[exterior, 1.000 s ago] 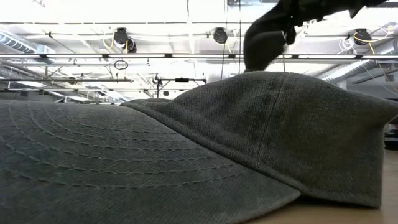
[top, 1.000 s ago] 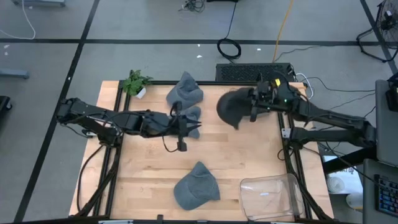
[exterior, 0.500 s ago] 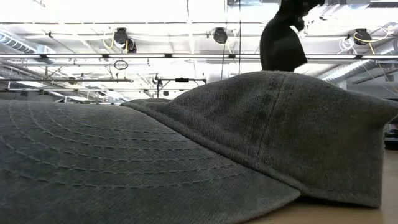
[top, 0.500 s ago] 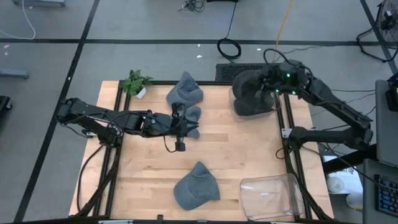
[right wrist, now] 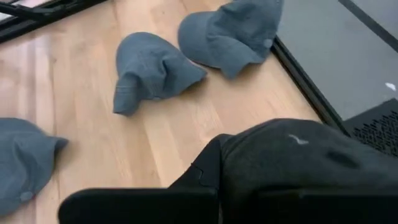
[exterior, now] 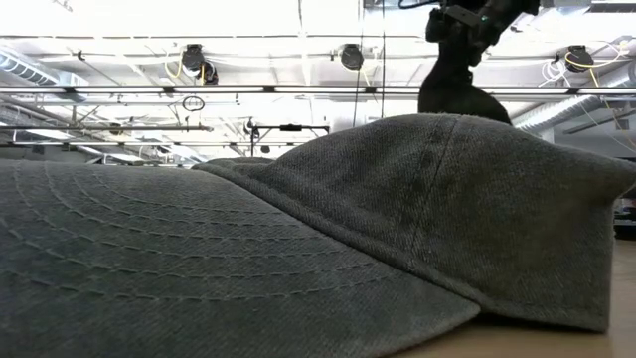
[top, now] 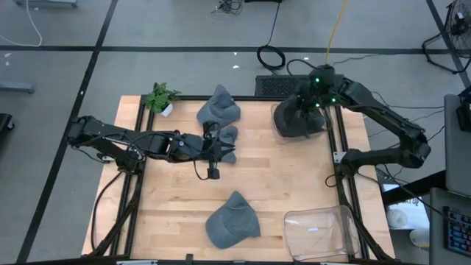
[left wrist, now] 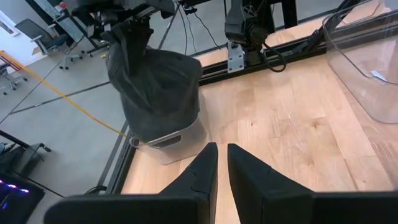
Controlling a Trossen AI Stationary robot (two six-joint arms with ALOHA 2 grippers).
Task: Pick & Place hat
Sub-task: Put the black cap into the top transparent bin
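Observation:
A dark hat [top: 296,118] hangs from my right gripper [top: 315,94] at the table's far right corner, over a small clear bin [left wrist: 168,140]. In the left wrist view the hat [left wrist: 155,87] hangs as a crumpled bundle. Three grey hats lie on the wood: one at the far edge [top: 218,109], one [top: 229,135] beside my left gripper [top: 225,152], one near the front [top: 232,219]. My left gripper [left wrist: 222,155] is slightly open, holds nothing and hovers mid-table. The front grey hat [exterior: 298,249] fills the low view. My right gripper is shut on the dark hat's upper edge [left wrist: 124,43], coming from above with the fingers pointing down. The hat hangs below the fingers in gathered folds, and its lower part [left wrist: 163,121] sits on the clear bin's opening. The gripper's body hides the fingertips.
A larger clear bin [top: 320,232] lies at the near right corner, and a small potted plant [top: 160,97] stands at the far left corner. Black rails [top: 340,165] frame the table. Bare wood [top: 287,177] stretches between the hats.
My right gripper has swung toward the far right corner and tipped to point down. The dark hat, carried with it, moved from over mid-far table to above the small clear bin and now hangs down onto it. The left arm has kept still.

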